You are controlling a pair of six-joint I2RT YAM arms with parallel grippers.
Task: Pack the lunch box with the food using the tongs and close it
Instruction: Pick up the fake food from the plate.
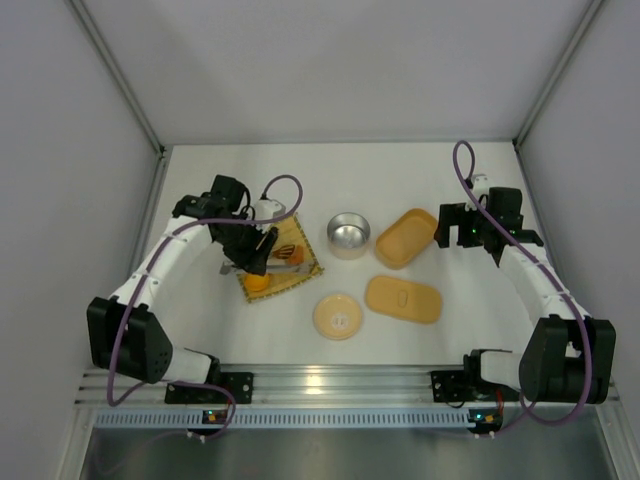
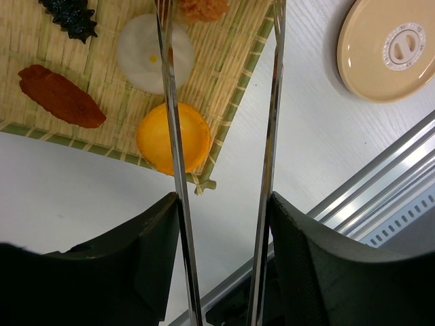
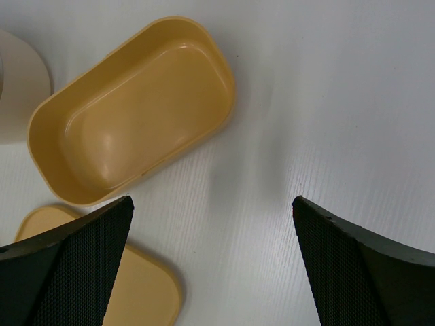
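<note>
Left arm: reaches out from its base with the elbow bent and the wrist turned down over the mat, on the left of the tabletop. The left tool grasps the tongs, with one dark finger against the outside of each metal arm. The tong arms stand apart.

Right arm: stretched forward along the right side, wrist bent inward. The right tool is released, jaws wide, hovering just beside the box.

Overhead view only: the whole layout. The box lies open, right of a metal bowl. The lid lies flat, nearer the arms and apart from the box. A round cream disc sits left of the lid.

Left wrist view only: the food, all on the mat.
- One tong arm crosses over the orange ball at the mat's edge and the white ball beyond it. I cannot tell whether it touches them.
- The red-brown piece and dark piece lie off to the side.
- The orange-tan piece is cut off at the top of the frame.
- The tong tips are out of frame.

Right wrist view only: it looks straight into the box, whose smooth floor shows in full.
</note>
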